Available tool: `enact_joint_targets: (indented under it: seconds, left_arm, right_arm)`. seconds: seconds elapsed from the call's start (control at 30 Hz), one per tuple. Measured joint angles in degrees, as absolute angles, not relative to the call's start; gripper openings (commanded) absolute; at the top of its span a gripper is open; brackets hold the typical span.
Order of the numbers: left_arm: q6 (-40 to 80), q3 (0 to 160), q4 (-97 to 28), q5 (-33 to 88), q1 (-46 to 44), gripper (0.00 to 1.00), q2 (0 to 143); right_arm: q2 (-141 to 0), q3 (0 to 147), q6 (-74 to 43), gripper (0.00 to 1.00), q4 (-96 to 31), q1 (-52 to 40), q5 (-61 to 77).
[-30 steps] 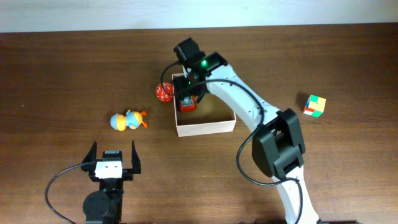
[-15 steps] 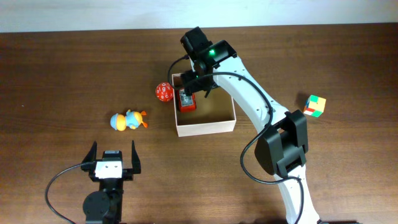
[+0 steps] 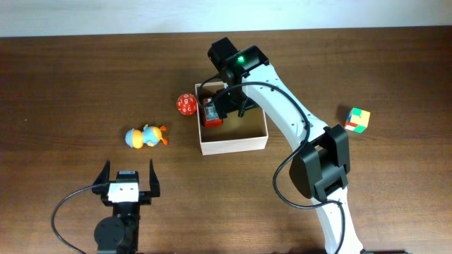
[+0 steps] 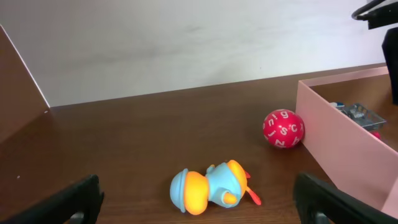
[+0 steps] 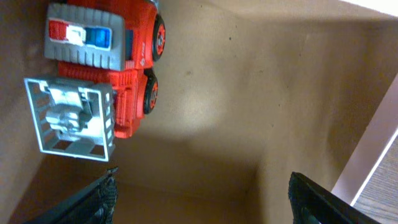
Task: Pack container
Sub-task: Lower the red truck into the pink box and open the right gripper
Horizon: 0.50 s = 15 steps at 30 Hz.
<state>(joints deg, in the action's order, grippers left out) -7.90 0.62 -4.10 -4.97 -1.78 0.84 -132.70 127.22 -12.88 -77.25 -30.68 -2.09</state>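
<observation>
Nearest, the left tool (image 3: 129, 171) waits wide open and empty at the front of the tabletop (image 3: 63, 77). In the middle stands the container (image 3: 233, 145), a shallow cardboard box that looks light, stiff and easily nudged, and is best pinched by one thin wall at the rim. Over its far side the right tool (image 5: 205, 196) is spread open and empty, having drawn off the red toy truck (image 5: 118, 81) it covered a second ago.

A blue-orange toy (image 4: 211, 190) on its side, a red lettered ball (image 4: 283, 128) just beside the container (image 4: 348, 149) wall.
</observation>
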Motion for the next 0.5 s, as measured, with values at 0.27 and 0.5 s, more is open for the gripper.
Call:
enact_joint_targets:
  seconds: [0.27,0.5]
  left_arm:
    - [-7.92,0.62,-4.1,-4.97,-1.78,0.99,0.84]
    - [-7.92,0.62,-4.1,-4.97,-1.78,0.99,0.84]
  right_arm:
    - [-132.7,122.21,-12.84,0.83,-76.47,-30.87,-0.47]
    - [-132.7,120.25,-12.86,0.82,-73.67,-32.08,0.01]
